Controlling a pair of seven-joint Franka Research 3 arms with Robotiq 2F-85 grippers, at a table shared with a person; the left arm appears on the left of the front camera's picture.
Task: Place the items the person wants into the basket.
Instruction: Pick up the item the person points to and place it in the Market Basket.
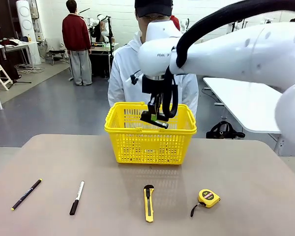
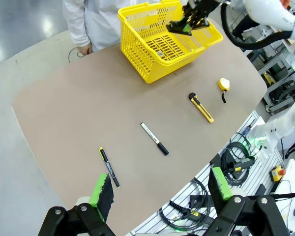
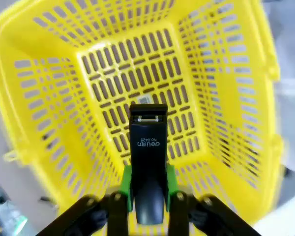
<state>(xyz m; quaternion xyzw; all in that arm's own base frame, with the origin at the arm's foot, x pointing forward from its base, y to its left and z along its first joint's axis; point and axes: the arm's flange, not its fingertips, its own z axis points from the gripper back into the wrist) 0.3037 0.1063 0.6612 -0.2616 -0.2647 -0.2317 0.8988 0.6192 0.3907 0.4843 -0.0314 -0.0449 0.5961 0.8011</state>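
Front view: yellow basket [image 1: 150,147], lattice sides

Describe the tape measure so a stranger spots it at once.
Four tools lie in a row on the table before the yellow basket. The tape measure is at the robot's right end: the only round one, with a black strap.

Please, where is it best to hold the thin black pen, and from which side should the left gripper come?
I would grip the pen at mid-barrel, coming straight down from above, with the left gripper's open fingers set across its length. It lies flat and slanted on the table, too thin for a side approach, and the marker lies apart.
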